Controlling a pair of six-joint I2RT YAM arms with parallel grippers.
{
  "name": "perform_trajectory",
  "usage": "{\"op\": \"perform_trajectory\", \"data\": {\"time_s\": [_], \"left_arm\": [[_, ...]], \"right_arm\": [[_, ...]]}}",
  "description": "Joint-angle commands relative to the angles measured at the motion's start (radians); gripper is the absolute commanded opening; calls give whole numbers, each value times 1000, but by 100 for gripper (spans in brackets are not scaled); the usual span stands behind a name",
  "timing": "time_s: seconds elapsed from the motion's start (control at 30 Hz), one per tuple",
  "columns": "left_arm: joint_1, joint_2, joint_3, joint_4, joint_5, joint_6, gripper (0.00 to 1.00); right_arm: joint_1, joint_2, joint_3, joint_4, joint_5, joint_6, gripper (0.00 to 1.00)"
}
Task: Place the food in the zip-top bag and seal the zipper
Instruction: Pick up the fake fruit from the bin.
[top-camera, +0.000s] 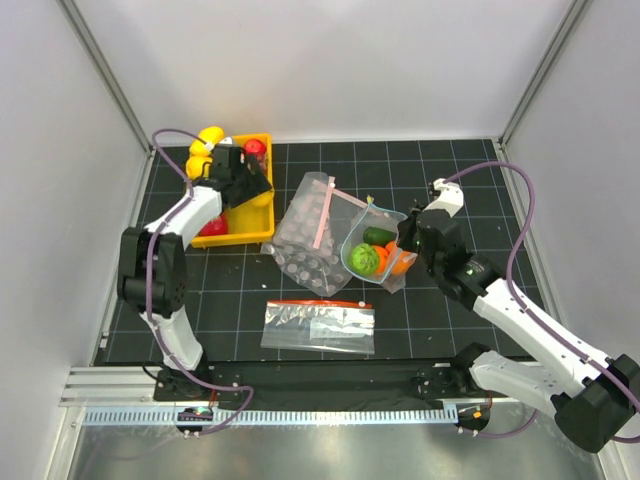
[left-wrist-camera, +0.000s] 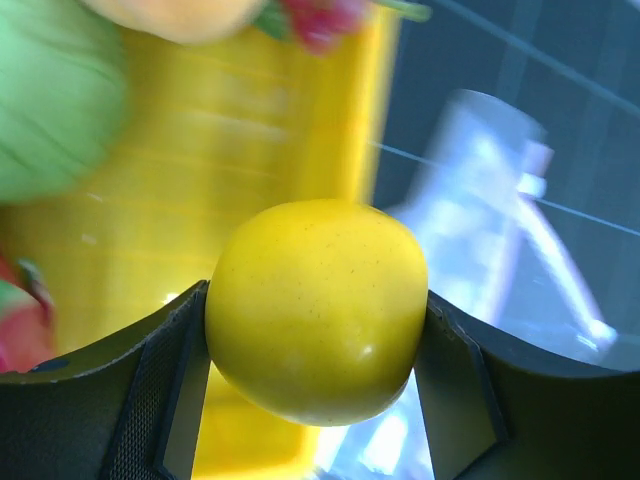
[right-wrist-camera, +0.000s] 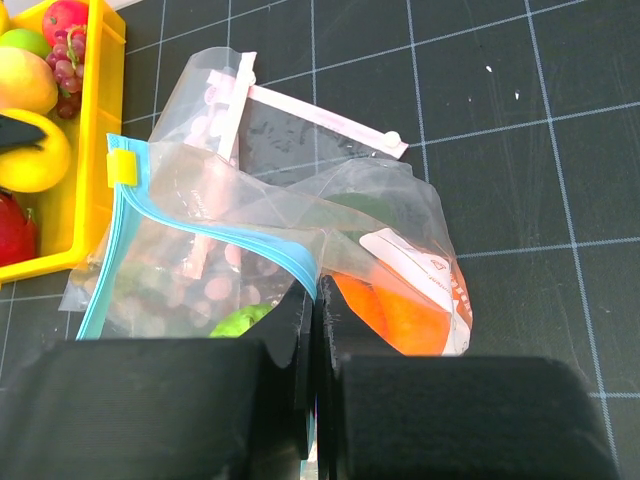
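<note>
The zip-top bag (top-camera: 372, 248) lies crumpled at mid-table, with orange food (right-wrist-camera: 400, 310) and green food (right-wrist-camera: 235, 322) inside. Its teal zipper (right-wrist-camera: 220, 232) curves along the open mouth, with a yellow slider (right-wrist-camera: 120, 168) at the far end. My right gripper (right-wrist-camera: 318, 300) is shut on the right side of the bag's mouth; in the top view the right gripper (top-camera: 408, 240) is at the bag's right side. My left gripper (left-wrist-camera: 315, 305) is shut on a yellow fruit (left-wrist-camera: 318, 310) above the yellow bin's edge; it also shows in the top view (top-camera: 258, 188).
The yellow bin (top-camera: 245, 232) at the back left holds several more fruits. A dotted clear bag with a pink strip (top-camera: 305, 240) lies partly under the zip-top bag. A flat clear bag with a red-orange strip (top-camera: 318, 325) lies nearer the front.
</note>
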Motion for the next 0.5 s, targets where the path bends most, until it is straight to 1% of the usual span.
{"op": "perform_trajectory", "data": {"time_s": [0.0,0.07,0.1,0.17,0.23,0.3,0.33,0.37,0.4,0.43,0.47], "left_arm": [[-63,-142,-28,35,124,-88,38],[-98,-199,-46,27,136,-96,38],[-144,-221,-54,24,142,-102,38],[-201,-282,-81,24,151,-111,38],[-292,-326,-104,28,135,-105,38],[-344,-401,-147,34,96,-88,38],[-402,-432,-169,45,70,-81,38],[-430,-458,-190,60,11,-68,38],[-463,-509,-209,74,-26,-35,39],[-515,-527,-248,97,-58,-18,39],[-540,-543,-267,113,-86,-1,40]], "right_arm": [[-3,-25,17,57,-1,-8,1],[-3,-22,17,58,-2,-8,1],[-3,-22,16,60,-2,-9,1],[-3,-16,14,60,6,-14,1],[-3,-8,17,58,10,-14,1],[-3,-10,19,58,6,-16,1],[-3,-13,19,58,3,-14,1],[-3,-15,19,58,-2,-16,1],[-3,-18,19,57,-2,-14,1],[-3,-22,19,55,-4,-17,1],[-3,-24,17,57,-1,-20,1]]}}
